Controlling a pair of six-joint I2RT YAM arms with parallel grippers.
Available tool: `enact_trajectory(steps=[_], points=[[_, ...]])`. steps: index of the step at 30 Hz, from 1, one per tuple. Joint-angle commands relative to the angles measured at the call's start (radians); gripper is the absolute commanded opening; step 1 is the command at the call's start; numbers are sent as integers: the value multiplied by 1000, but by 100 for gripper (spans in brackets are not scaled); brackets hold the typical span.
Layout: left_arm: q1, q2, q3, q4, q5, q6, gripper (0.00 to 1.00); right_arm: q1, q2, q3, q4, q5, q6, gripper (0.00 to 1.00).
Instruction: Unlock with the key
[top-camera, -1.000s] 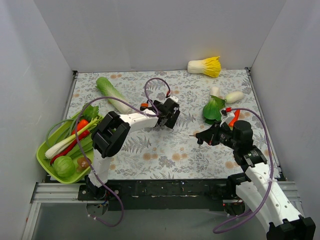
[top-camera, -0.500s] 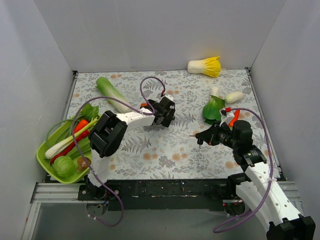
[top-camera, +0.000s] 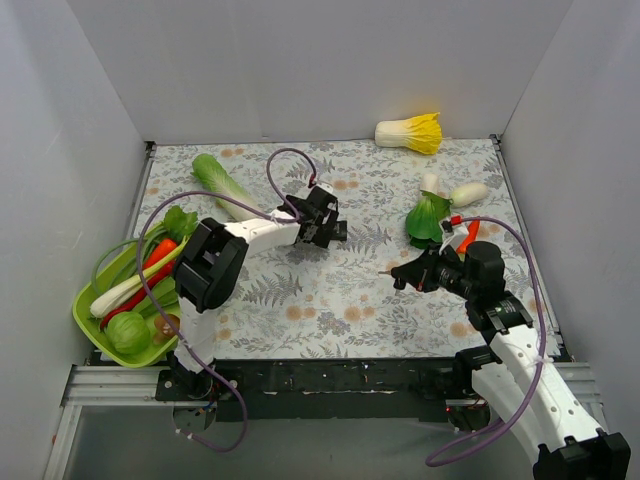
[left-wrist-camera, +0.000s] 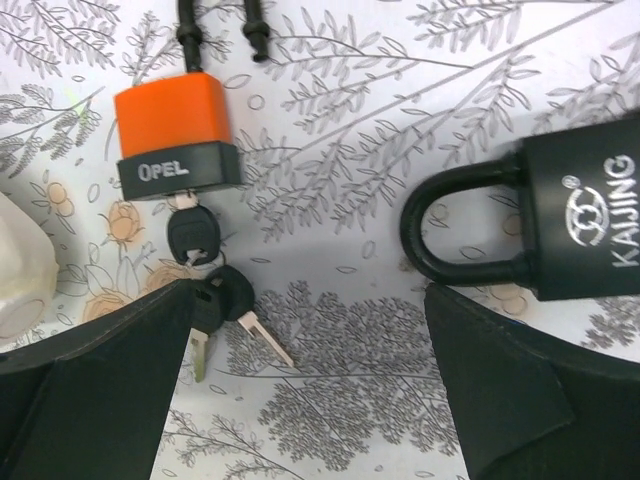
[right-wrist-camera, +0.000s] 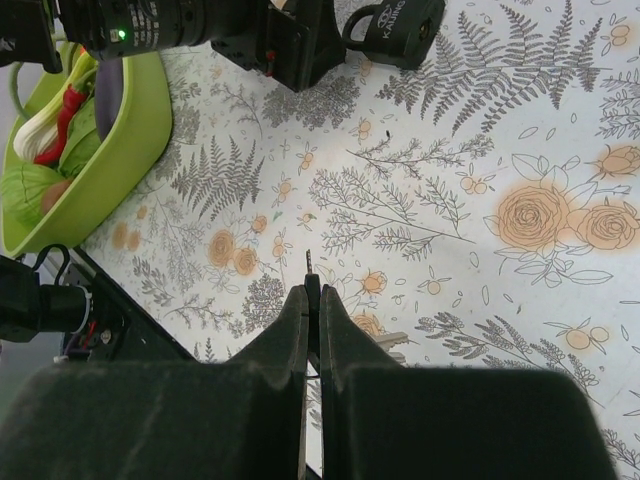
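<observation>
A black padlock marked KAIJING (left-wrist-camera: 585, 225) lies on the floral mat, right of an orange-and-black OPEL padlock (left-wrist-camera: 175, 125) that has a key in its base and a bunch of black-headed keys (left-wrist-camera: 215, 290) below it. My left gripper (left-wrist-camera: 310, 400) is open over the mat between the two padlocks, touching neither; it also shows in the top view (top-camera: 320, 218). My right gripper (right-wrist-camera: 312, 300) is shut on a key (right-wrist-camera: 309, 264) whose tip sticks out past the fingertips, held above the mat at centre right (top-camera: 405, 276). The black padlock also shows in the right wrist view (right-wrist-camera: 400, 22).
A green tray (top-camera: 85, 310) of vegetables stands at the front left. A long green vegetable (top-camera: 225, 185), a napa cabbage (top-camera: 410, 132), a bok choy (top-camera: 428, 215) and a white radish (top-camera: 468, 193) lie on the back half. White walls enclose the mat.
My left gripper has moved a little to the left and toward the back. The right arm and its key have not moved.
</observation>
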Motion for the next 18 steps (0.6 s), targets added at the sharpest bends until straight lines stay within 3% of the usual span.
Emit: enact_trajectory(steps=[1, 18], points=[[49, 46, 15, -53, 1, 13, 98, -4, -12, -15, 36, -16, 3, 1], [59, 150, 229, -10, 104, 21, 98, -6, -58, -28, -14, 10, -7, 1]])
